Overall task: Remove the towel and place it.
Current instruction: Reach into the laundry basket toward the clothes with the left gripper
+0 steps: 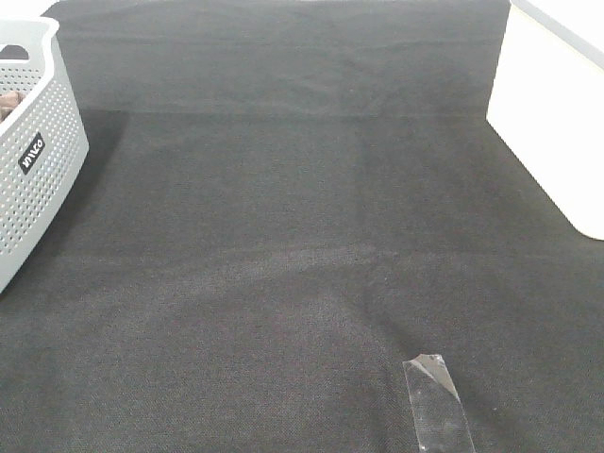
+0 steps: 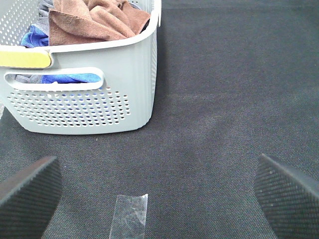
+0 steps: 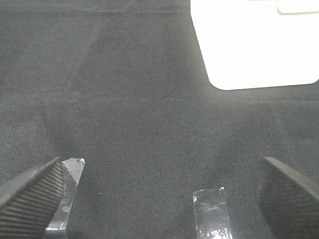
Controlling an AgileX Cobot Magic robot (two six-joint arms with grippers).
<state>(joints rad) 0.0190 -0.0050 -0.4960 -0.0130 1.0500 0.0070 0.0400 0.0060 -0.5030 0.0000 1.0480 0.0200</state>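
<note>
The brown towel [image 2: 94,20] lies crumpled inside the grey perforated basket [image 2: 84,107], on top of blue [image 2: 35,37] and grey cloths. In the exterior high view only a brown sliver of the towel [image 1: 8,99] shows in the basket [image 1: 38,179] at the far left edge. My left gripper [image 2: 159,194] is open and empty, above the black table cloth, a little short of the basket's near wall. My right gripper [image 3: 159,191] is open and empty above the cloth. Neither gripper shows in the exterior high view.
A white box [image 1: 552,123] stands at the right edge and also shows in the right wrist view [image 3: 254,45]. Clear tape strips lie on the black table cloth [image 1: 302,236]: one near the front [image 1: 436,406], one under the left gripper [image 2: 132,216], two under the right [image 3: 212,214].
</note>
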